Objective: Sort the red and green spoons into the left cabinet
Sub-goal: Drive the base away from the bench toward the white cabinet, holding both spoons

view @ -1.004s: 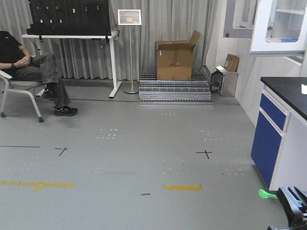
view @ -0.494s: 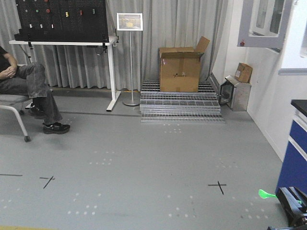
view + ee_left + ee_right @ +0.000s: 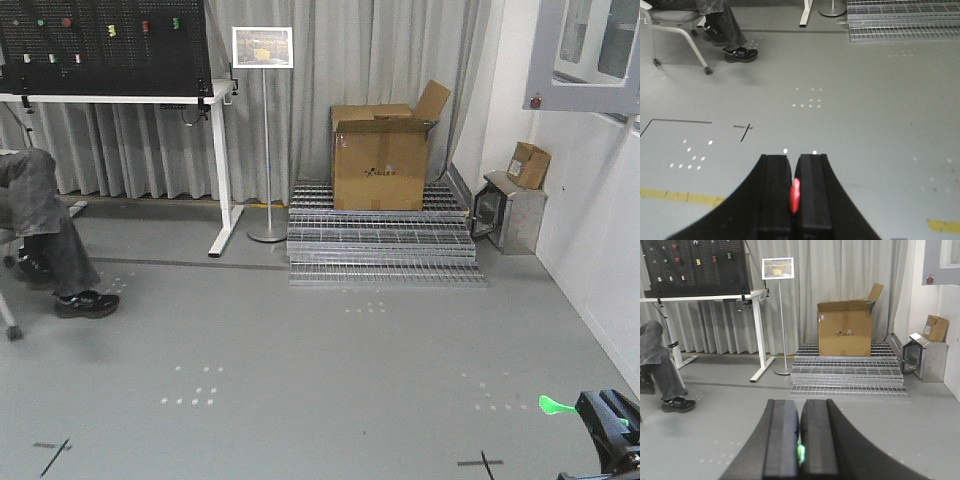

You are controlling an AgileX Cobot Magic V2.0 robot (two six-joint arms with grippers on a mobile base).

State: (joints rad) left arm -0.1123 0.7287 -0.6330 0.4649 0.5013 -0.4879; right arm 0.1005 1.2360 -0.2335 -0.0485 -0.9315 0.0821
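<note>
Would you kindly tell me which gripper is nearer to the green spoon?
Right: the right gripper is clamped on the green spoon; the left gripper holds only the red spoon.

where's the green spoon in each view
Front view: green spoon at bottom right, poking left from the arm.
Left wrist view: not in it; only the red spoon shows.
Right wrist view: bottom centre, a green sliver pinched in the right gripper.
Shared landmark: the metal steps, top right in left wrist, centre right in right wrist.
</note>
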